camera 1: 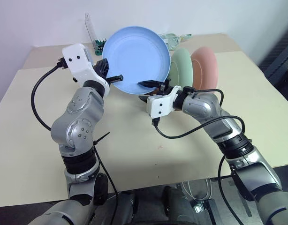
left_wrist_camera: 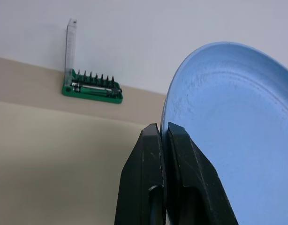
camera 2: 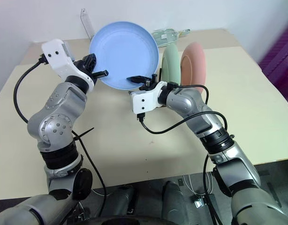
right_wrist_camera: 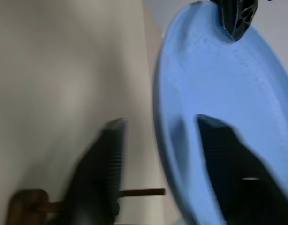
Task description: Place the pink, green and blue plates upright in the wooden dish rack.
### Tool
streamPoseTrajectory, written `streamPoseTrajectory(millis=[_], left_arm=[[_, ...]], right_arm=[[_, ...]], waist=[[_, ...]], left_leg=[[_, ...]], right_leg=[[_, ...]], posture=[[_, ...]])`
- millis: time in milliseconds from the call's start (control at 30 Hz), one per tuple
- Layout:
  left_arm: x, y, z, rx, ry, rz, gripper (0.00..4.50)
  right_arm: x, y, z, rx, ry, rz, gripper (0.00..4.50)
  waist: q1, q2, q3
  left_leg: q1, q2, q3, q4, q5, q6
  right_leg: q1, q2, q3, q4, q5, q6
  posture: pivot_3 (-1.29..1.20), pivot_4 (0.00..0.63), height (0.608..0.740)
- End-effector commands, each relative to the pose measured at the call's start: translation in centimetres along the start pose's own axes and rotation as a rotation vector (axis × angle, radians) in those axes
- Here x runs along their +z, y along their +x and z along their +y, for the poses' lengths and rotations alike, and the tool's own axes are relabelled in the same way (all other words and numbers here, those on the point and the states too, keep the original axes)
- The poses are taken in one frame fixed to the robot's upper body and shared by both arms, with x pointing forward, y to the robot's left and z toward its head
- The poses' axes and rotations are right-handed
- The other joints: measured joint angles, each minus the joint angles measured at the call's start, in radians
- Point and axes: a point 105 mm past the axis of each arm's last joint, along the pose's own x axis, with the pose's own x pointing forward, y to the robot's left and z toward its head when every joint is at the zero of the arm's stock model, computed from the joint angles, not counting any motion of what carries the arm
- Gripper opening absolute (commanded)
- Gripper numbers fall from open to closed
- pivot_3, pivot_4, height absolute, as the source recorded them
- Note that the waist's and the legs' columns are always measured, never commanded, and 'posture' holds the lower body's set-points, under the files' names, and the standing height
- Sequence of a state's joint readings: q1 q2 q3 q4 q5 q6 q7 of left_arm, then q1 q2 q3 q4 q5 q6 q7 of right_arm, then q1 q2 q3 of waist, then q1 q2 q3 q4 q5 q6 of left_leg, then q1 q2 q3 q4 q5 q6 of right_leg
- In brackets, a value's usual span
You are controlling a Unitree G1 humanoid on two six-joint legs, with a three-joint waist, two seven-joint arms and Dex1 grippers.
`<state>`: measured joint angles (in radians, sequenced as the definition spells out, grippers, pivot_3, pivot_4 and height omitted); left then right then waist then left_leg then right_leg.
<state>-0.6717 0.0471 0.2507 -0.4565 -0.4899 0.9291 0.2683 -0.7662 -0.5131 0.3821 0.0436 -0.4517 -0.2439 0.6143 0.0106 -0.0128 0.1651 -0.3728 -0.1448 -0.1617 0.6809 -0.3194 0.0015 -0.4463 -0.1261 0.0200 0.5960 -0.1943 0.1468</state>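
Holding the big, round, light blue plastic plate [camera 1: 135, 60] up in the air over the cream table [camera 1: 36, 140], the left gripper [camera 1: 114, 78] has its two black fingers pressed tight on the plate's thin rim. The right gripper [camera 1: 151, 85] is at the plate's lower edge. Its fingers are spread, one on each side of the rim, and I cannot tell if they squeeze it yet.

The plate looks light and stiff. It is smooth, so it could slip or swing when held by one small pinch. I think the rim is the best place to hold it, with a grip on two sides to keep it steady.

Just behind the blue plate, the mint green plate [camera 1: 181, 68] and the pale pink plate [camera 1: 206, 66] stand up side by side. A bit of the dark brown wooden dish rack [right_wrist_camera: 29, 204] shows under them.

Far back by the wall sits a green tray of screwdriver bits [left_wrist_camera: 92, 89]. I can read no words or labels anywhere.
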Motion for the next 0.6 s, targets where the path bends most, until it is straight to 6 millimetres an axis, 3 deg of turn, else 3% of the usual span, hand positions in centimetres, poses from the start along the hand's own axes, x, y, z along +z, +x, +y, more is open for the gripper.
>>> streamPoseTrajectory(millis=[33,133,200,233,267,300,367,400,467,533,600], left_arm=[[1.2,-0.8,-0.6,-0.028,-0.002,-0.055,0.0],[1.2,-0.9,-0.5,-0.032,-0.053,-0.053,0.0],[1.3,-0.9,-0.5,-0.05,-0.192,-0.067,0.0],[1.5,-0.9,-0.3,-0.049,-0.252,-0.084,0.61],[2.0,-0.8,0.2,-0.035,-0.293,-0.108,0.83],[2.3,-0.8,0.5,-0.024,-0.313,-0.123,1.39],[4.0,-0.7,2.7,0.054,-0.383,-0.214,2.39],[5.3,-0.7,5.3,0.152,-0.357,-0.282,2.77],[6.9,-0.9,9.7,0.309,-0.224,-0.348,2.77],[7.0,-0.8,11.3,0.354,-0.009,-0.322,2.77],[5.7,-0.2,11.1,0.284,0.238,-0.252,2.77]], right_arm=[[0.1,-0.4,-1.5,-0.062,-0.083,0.006,0.17],[-0.3,-0.7,-1.8,-0.085,-0.108,0.029,0.03],[-0.4,-0.9,-1.8,-0.093,-0.123,0.038,0.03],[-0.5,-0.9,-1.7,-0.093,-0.127,0.038,0.0],[-0.4,-1.0,-1.7,-0.094,-0.131,0.036,0.0],[-0.4,-1.0,-1.7,-0.096,-0.133,0.035,0.0],[-0.2,-1.2,-1.9,-0.111,-0.126,0.017,0.0],[0.3,-1.4,-2.5,-0.14,-0.094,-0.008,0.0],[1.2,-1.8,-4.4,-0.227,0.031,-0.068,0.0],[2.1,-2.2,-6.2,-0.294,0.149,-0.132,0.0],[3.4,-2.8,-7.9,-0.35,0.331,-0.227,0.0]], waist=[[0.001,0.0,0.0],[0.001,0.0,0.0],[0.001,0.0,0.0],[0.002,0.0,0.0],[0.003,0.0,0.0],[0.002,0.0,0.0],[0.002,0.0,0.0],[0.001,0.0,0.0],[-0.009,0.0,0.0],[-0.021,0.0,0.0],[-0.023,0.001,0.0]], left_leg=[[0.0,0.0,0.0,0.0,0.0,0.0],[0.0,0.0,0.0,0.0,0.0,0.0],[0.0,0.0,0.0,0.0,0.0,0.0],[0.0,0.0,0.0,0.0,0.0,0.0],[0.0,0.0,0.0,0.0,0.0,0.0],[0.0,0.0,0.0,0.001,0.0,0.0],[0.0,0.0,0.0,0.0,0.0,0.0],[0.0,0.0,0.0,0.0,0.0,0.0],[0.001,0.002,0.001,0.0,0.0,-0.001],[0.001,0.004,0.002,-0.002,-0.001,-0.003],[0.001,0.005,0.001,-0.003,-0.001,-0.003]], right_leg=[[0.0,0.0,0.0,0.0,0.0,0.0],[0.0,0.0,0.0,0.0,0.0,0.0],[0.0,0.0,0.0,0.0,0.0,0.0],[0.0,0.0,0.0,0.0,0.0,0.0],[0.0,0.0,0.0,0.0,0.0,0.0],[0.0,0.0,0.0,0.0,0.0,0.0],[0.0,0.0,0.0,0.0,0.0,0.0],[0.0,0.001,0.0,0.0,0.0,0.0],[0.0,0.002,0.001,0.0,0.0,0.0],[-0.001,0.005,0.003,0.0,0.0,-0.001],[-0.002,0.005,0.003,0.0,0.0,-0.002]], posture=[[0.0,0.15,0.74],[0.0,0.15,0.74],[0.0,0.15,0.74],[0.0,0.15,0.74],[0.0,0.15,0.74],[0.0,0.15,0.74],[0.0,0.15,0.74],[0.0,0.15,0.74],[0.0,0.15,0.74],[0.0,0.15,0.74],[0.0,0.15,0.74]])
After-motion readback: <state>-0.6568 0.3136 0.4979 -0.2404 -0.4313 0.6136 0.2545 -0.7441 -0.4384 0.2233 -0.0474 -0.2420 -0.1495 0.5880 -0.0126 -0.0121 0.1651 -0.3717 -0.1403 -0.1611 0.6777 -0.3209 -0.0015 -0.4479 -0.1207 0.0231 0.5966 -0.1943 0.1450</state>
